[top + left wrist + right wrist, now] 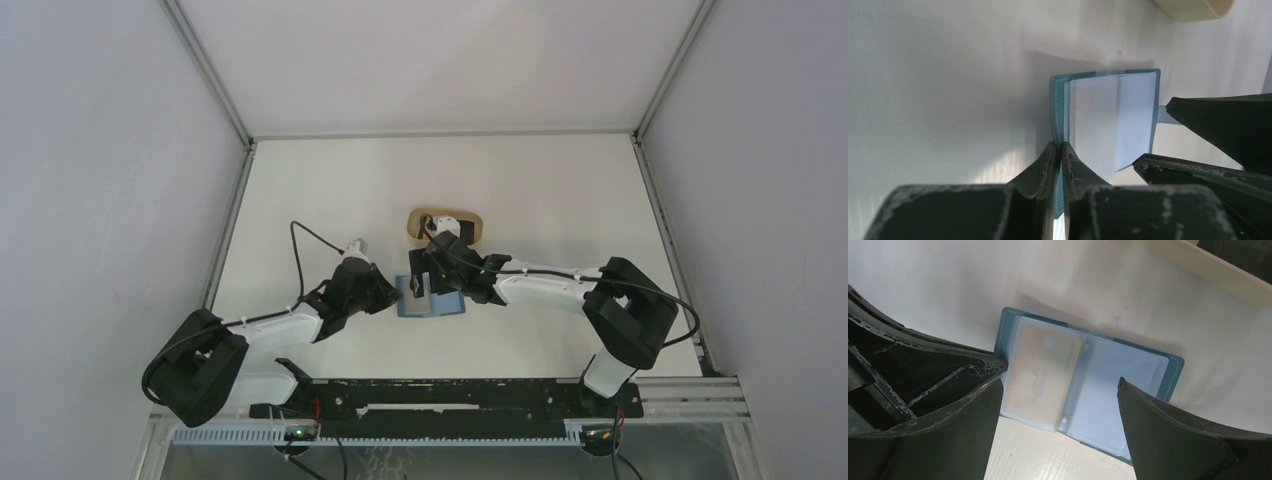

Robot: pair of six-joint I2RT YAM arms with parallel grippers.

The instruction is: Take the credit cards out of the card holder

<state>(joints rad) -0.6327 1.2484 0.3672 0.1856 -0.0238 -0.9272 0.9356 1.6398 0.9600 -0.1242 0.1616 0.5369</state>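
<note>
Only opened as yet: teal-blue folding card holder [1128, 375] pinched by closed left claw [1062, 150], wide-open empty right claw [1062, 377] above tan credit card [1043, 375], not yet unsleeved.

Non-task bits: beige oval tray [476, 226] + white table [340, 190].
I see the tray lying flat approx. mid-table, centred L-R; grey walls [100, 150] enclose the table on 3 sides.
</note>
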